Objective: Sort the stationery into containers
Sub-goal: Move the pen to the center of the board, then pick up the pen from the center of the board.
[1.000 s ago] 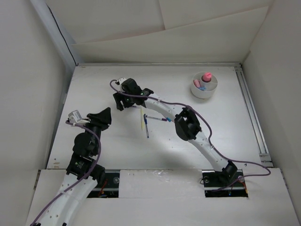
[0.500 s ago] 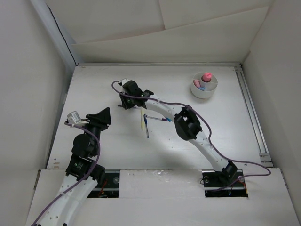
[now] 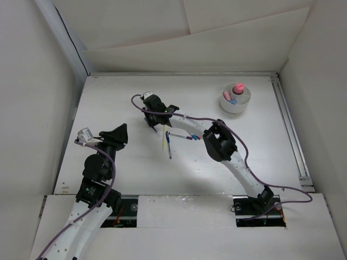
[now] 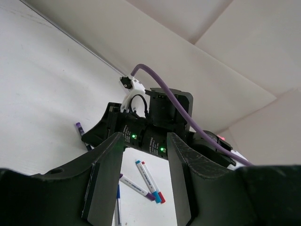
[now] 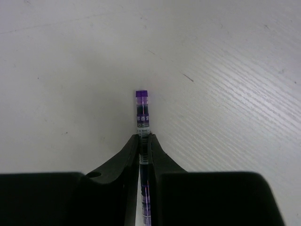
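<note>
My right gripper (image 5: 145,137) is shut on a thin purple pen (image 5: 142,106) whose purple end sticks out ahead of the fingertips, low over the white table. From above, that gripper (image 3: 154,120) is left of centre. A yellow pen (image 3: 164,138), a blue pen (image 3: 168,146) and white capped pens (image 3: 181,136) lie just below it. My left gripper (image 4: 145,139) stands open with nothing between its fingers, pointed toward the right arm (image 4: 155,136). The round white container (image 3: 246,104) at the back right holds a pink-capped glue stick (image 3: 238,88) and small pieces.
White walls enclose the table on the left, right and back. A metal rail (image 3: 290,135) runs along the right edge. The right arm's purple cable (image 3: 190,118) loops over the pens. In the left wrist view, white pens with blue and red caps (image 4: 149,181) lie beneath the right arm.
My right gripper has closed on the purple pen and shifted slightly right and toward the near side. The left arm has not moved.
</note>
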Tool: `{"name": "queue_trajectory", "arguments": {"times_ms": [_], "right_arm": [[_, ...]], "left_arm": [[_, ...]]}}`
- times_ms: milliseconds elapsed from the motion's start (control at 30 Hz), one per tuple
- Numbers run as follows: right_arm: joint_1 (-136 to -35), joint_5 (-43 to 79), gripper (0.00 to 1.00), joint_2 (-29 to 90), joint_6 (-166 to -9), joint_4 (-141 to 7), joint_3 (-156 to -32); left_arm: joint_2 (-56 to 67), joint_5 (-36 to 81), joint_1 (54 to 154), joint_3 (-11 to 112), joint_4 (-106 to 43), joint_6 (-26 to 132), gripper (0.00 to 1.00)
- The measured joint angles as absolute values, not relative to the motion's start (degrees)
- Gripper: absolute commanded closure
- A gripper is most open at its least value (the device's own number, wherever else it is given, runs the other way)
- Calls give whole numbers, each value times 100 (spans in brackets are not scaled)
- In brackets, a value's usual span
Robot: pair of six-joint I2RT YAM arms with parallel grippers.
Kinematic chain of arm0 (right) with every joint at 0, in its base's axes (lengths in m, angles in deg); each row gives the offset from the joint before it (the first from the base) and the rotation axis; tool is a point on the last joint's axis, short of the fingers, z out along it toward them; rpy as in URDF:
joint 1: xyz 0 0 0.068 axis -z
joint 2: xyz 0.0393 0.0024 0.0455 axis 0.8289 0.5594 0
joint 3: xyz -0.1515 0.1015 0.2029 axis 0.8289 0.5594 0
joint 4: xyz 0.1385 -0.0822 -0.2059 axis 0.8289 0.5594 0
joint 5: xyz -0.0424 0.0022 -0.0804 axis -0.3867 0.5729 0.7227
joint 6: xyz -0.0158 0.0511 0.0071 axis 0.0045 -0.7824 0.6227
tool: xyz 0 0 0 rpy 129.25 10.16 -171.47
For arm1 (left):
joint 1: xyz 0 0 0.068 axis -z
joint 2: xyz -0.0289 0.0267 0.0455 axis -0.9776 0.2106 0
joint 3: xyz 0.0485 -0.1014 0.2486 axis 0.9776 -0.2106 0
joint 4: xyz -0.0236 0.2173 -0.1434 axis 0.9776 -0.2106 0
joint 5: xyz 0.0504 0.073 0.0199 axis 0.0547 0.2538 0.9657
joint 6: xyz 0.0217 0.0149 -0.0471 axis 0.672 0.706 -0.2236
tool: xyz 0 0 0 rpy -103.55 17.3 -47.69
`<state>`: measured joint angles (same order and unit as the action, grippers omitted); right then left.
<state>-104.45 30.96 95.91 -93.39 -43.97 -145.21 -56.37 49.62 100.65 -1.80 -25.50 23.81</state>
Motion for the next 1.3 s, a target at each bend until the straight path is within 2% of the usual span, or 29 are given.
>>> {"name": "queue_trajectory", "arguments": {"times_ms": [100,167,267,300,333,533,800,933,1067,1233,1300], "right_arm": [[-10423,3165,100,9350,-9529,-4425,-14126],[-10391,3161,94,9121,-9687,-4405,-13802],[-10297,3065,75,8876,-9934,-4397,-13406],[-10257,3012,62,8839,-9995,-4388,-13354],[-10222,2956,57,8832,-10069,-4375,-13347],[-10067,2835,53,8865,-10185,-4176,-13555],[-10052,2936,58,9234,-10152,-3863,-14171],[-10065,3006,73,9263,-10122,-3754,-14237],[-10111,3181,74,9320,-10097,-3658,-14346],[-10207,3301,100,9348,-10071,-3616,-14397],[-10224,3310,100,9385,-10060,-3610,-14464]], "left_arm": [[-5635,4942,10065,-180,-2552,2383,61],[-5635,4925,10065,-180,-2550,2385,61],[-5635,4899,10065,-180,-2548,2385,61],[-5635,4899,10065,-180,-2550,2385,61],[-5635,4897,10065,-180,-2550,2385,61],[-5631,4892,10065,-196,-2548,2385,60],[-5613,4877,10065,-263,-2548,2385,60],[-5615,4877,10065,-263,-2548,2388,60],[-5615,4877,10065,-263,-2548,2388,60],[-5633,4877,10065,-266,-2548,2388,60],[-5631,4877,10065,-268,-2550,2388,60]]}}
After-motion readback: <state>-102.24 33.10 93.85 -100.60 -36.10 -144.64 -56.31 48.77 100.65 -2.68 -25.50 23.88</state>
